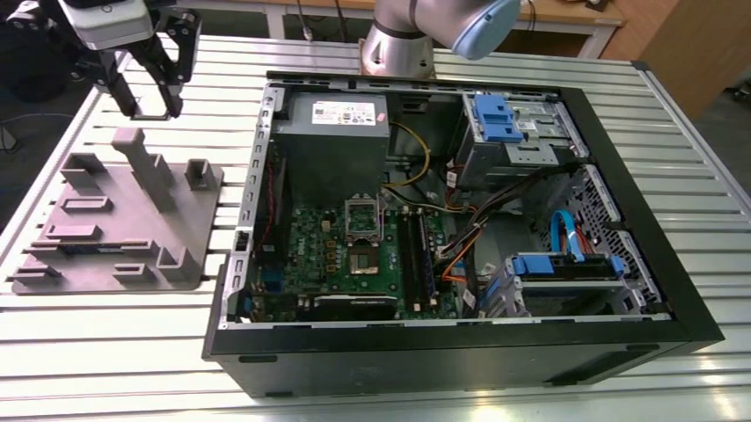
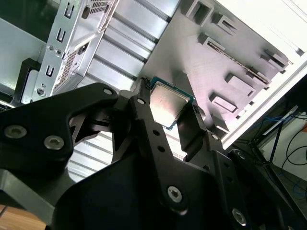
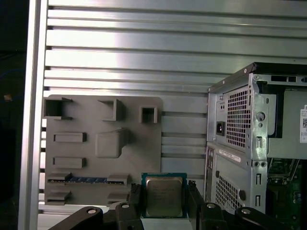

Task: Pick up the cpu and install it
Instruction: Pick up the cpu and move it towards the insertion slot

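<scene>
Pincer: the black two-fingered pincer [image 1: 150, 110] is clamping the cpu by two opposite edges, one finger on each side, as both wrist views [image 2: 170, 103] [image 3: 164, 196] are showing.
Cpu: the cpu [image 2: 168, 104] [image 3: 164, 195] is hanging in the pincer, lifted clear above the fixture plate, with its silvery metal top and green border facing the wrist cameras.
Fixture plate: the grey fixture plate [image 1: 118, 220] [image 2: 216, 52] [image 3: 96, 115] is lying flat on the bench, with its upright blocks and shallow recesses showing.
Memory stick: a long narrow memory stick [image 3: 86, 179] is sitting in a slot of the fixture plate.
Computer case: the open computer case [image 1: 692, 299] [image 3: 240, 139] is lying on its side just beside the fixture plate, on the exterior view's right of it.
Motherboard: the green motherboard [image 1: 352, 264] is lying inside the case, in the half nearer the fixture plate.
Arm: the arm's base [image 1: 393, 48] is standing beyond the case, well apart from the fixture plate.
Bench: the slatted aluminium bench [image 1: 118, 352] is carrying both the fixture plate and the case.
</scene>
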`<state>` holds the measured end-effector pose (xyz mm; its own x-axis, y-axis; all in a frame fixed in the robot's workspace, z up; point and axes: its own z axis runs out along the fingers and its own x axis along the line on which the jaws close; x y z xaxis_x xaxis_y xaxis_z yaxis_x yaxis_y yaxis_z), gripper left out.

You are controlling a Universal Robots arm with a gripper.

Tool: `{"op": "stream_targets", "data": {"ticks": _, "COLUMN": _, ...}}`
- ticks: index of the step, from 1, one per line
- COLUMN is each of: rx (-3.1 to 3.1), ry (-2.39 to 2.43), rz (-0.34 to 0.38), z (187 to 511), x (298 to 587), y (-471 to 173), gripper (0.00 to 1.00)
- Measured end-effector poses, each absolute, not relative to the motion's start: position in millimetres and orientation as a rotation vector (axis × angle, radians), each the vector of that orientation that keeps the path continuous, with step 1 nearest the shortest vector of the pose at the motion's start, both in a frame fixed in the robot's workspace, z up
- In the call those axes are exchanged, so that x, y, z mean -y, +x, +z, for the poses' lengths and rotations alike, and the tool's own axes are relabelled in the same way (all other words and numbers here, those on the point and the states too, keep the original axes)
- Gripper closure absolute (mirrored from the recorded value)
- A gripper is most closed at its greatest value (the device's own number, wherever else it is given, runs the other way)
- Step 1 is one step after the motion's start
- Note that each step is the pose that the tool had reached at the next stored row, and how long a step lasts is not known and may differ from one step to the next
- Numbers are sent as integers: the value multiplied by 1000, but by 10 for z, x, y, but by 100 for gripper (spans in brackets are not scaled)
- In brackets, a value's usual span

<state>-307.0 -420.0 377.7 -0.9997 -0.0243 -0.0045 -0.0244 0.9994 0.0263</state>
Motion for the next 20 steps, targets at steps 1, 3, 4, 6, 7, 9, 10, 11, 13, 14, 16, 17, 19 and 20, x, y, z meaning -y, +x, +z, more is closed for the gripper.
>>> {"op": "stream_targets", "data": {"ticks": 1, "rx": -3137, "ry": -38, "rz": 41, "z": 3778, "x": 4200, "y": -3068, "gripper": 53}}
{"op": "stream_targets", "data": {"ticks": 3, "rx": -3137, "ry": -38, "rz": 41, "z": 3777, "x": 4200, "y": -3063, "gripper": 53}}
{"op": "stream_targets", "data": {"ticks": 4, "rx": -3137, "ry": -38, "rz": 41, "z": 3777, "x": 4200, "y": -3061, "gripper": 53}}
{"op": "stream_targets", "data": {"ticks": 6, "rx": -3137, "ry": -38, "rz": 41, "z": 3777, "x": 4200, "y": -3056, "gripper": 53}}
{"op": "stream_targets", "data": {"ticks": 7, "rx": -3137, "ry": -38, "rz": 41, "z": 3777, "x": 4200, "y": -3054, "gripper": 53}}
{"op": "stream_targets", "data": {"ticks": 9, "rx": -3137, "ry": -38, "rz": 41, "z": 3777, "x": 4200, "y": -3050, "gripper": 53}}
{"op": "stream_targets", "data": {"ticks": 10, "rx": -3137, "ry": -38, "rz": 41, "z": 3777, "x": 4200, "y": -3048, "gripper": 53}}
{"op": "stream_targets", "data": {"ticks": 11, "rx": -3137, "ry": -38, "rz": 41, "z": 3777, "x": 4200, "y": -3046, "gripper": 53}}
{"op": "stream_targets", "data": {"ticks": 13, "rx": -3137, "ry": -38, "rz": 41, "z": 3777, "x": 4200, "y": -3042, "gripper": 53}}
{"op": "stream_targets", "data": {"ticks": 14, "rx": -3137, "ry": -38, "rz": 41, "z": 3777, "x": 4200, "y": -3040, "gripper": 53}}
{"op": "stream_targets", "data": {"ticks": 16, "rx": -3137, "ry": -38, "rz": 41, "z": 3777, "x": 4200, "y": -3037, "gripper": 53}}
{"op": "stream_targets", "data": {"ticks": 17, "rx": -3137, "ry": -38, "rz": 41, "z": 3777, "x": 4200, "y": -3035, "gripper": 53}}
{"op": "stream_targets", "data": {"ticks": 19, "rx": -3137, "ry": -38, "rz": 41, "z": 3777, "x": 4200, "y": -3030, "gripper": 53}}
{"op": "stream_targets", "data": {"ticks": 20, "rx": -3137, "ry": -38, "rz": 41, "z": 3777, "x": 4200, "y": -3028, "gripper": 53}}
